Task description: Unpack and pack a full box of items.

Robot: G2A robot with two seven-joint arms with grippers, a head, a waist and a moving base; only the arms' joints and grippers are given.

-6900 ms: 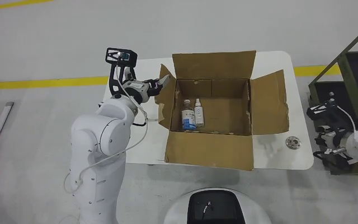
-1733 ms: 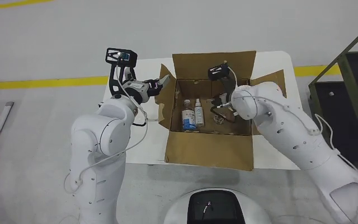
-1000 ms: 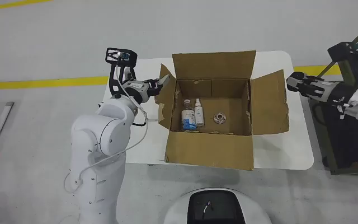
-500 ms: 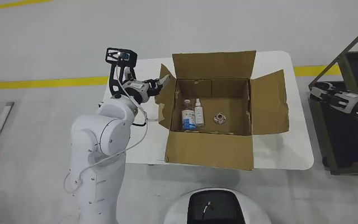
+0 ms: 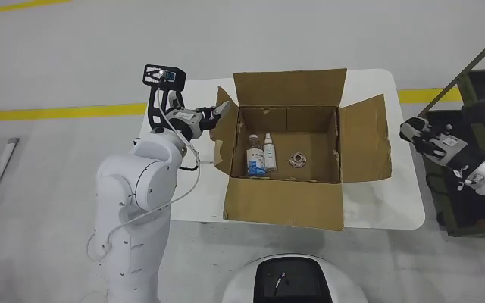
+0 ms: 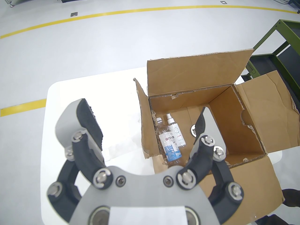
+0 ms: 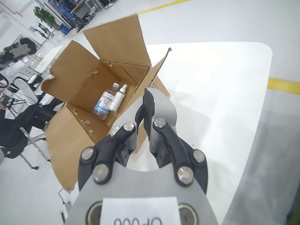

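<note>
An open cardboard box (image 5: pixel 364 144) stands on the white table (image 5: pixel 383 208). On its floor lie a clear bottle with a blue label (image 5: pixel 255 159), a white spray bottle (image 5: pixel 270 154) and a small round metal part (image 5: pixel 298 160). My left gripper (image 5: pixel 220 110) hovers open and empty just outside the box's left flap; the left wrist view looks past its fingers (image 6: pixel 90 118) at both bottles (image 6: pixel 170 147) and the metal part (image 6: pixel 193 130). My right gripper (image 5: pixel 409 128) is shut and empty past the table's right edge, its fingertips (image 7: pixel 147 99) pointing toward the box (image 7: pixel 77 71).
All flaps of the box are folded outward, the right one (image 5: pixel 367 136) covering much of the table on that side. A green metal cart (image 5: pixel 458 91) stands off the table's right end, close to my right arm. A yellow floor line (image 5: pixel 68 112) runs behind the table.
The metal part, earlier on the table right of the box, now lies inside it. My right arm reached into the box, then withdrew beyond the right table edge. The left arm has stayed put.
</note>
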